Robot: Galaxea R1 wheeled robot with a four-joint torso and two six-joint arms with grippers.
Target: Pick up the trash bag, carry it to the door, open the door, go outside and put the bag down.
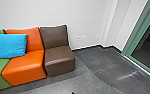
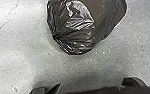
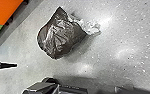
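The trash bag, dark and glossy [image 2: 77, 27], lies on the light speckled floor in the left wrist view. In the right wrist view the same bag [image 3: 61, 37] rests on the floor, with crumpled pale plastic at one end. Nothing is seen touching it there. A slim black pointed part [image 3: 6, 65] reaches over the floor near the bag, apart from it; whose gripper it belongs to, I cannot tell. How either gripper stands cannot be made out.
Green, orange [image 1: 26, 66] and brown [image 1: 59, 58] seats line the white wall, a blue cushion [image 1: 11, 45] on them. Dark floor tiles [image 1: 101, 65] lead to a green-framed glass panel [image 1: 138, 32] at the right. A small dark tip pokes up at the head view's bottom edge.
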